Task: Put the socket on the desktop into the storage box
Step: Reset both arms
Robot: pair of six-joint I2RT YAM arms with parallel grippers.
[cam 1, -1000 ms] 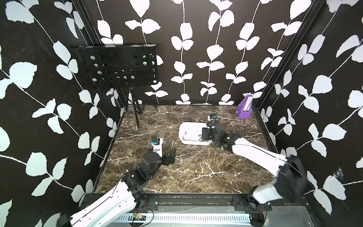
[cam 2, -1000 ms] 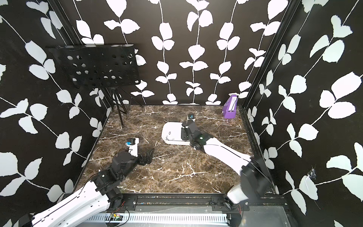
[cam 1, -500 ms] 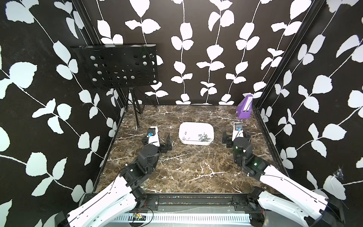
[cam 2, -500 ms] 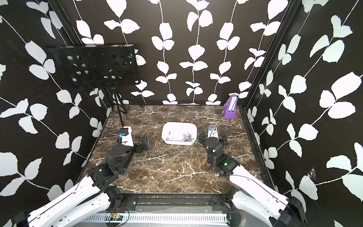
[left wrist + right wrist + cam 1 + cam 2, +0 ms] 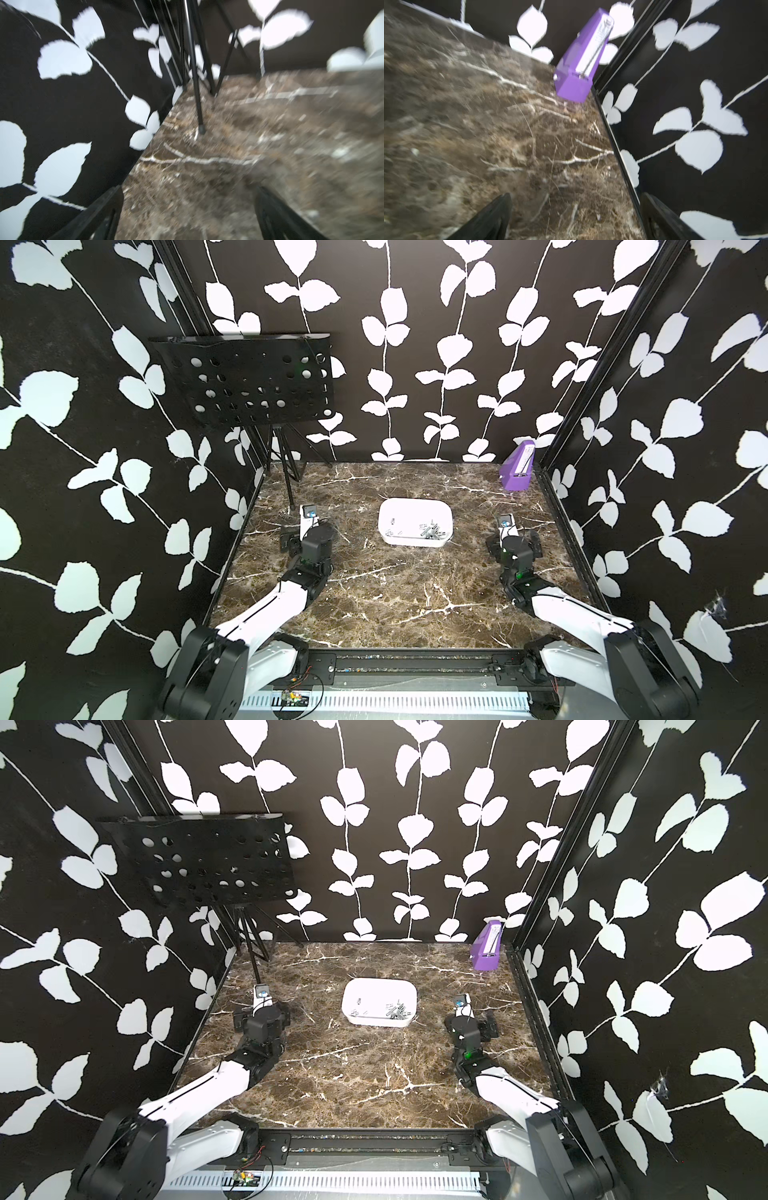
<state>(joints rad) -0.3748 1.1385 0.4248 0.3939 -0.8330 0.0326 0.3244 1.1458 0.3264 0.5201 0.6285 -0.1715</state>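
Note:
The white storage box [image 5: 414, 512] [image 5: 379, 989] sits mid-desktop [image 5: 395, 593] [image 5: 357, 1073] in both top views. Several small grey metal sockets [image 5: 432, 531] [image 5: 396, 1011] lie inside it, bunched toward its near right corner. My left gripper [image 5: 307, 533] [image 5: 189, 207] hovers well above the marble left of the box, open with nothing between its fingers [image 5: 104, 209]. My right gripper [image 5: 513, 540] [image 5: 575, 207] is right of the box near the desktop's right edge. It is also open and empty, its fingers [image 5: 496, 214] spread wide. The wrist views are motion-blurred.
A black perforated music stand [image 5: 249, 381] on tripod legs [image 5: 197, 99] occupies the back left corner. A small purple wedge-shaped box [image 5: 517, 470] [image 5: 579, 62] stands in the back right corner. Patterned walls close in the desktop on three sides.
My right arm pulled back from over the storage box to the desktop's right side, its jaws opening. My left arm swung from pointing right to pointing toward the back left.

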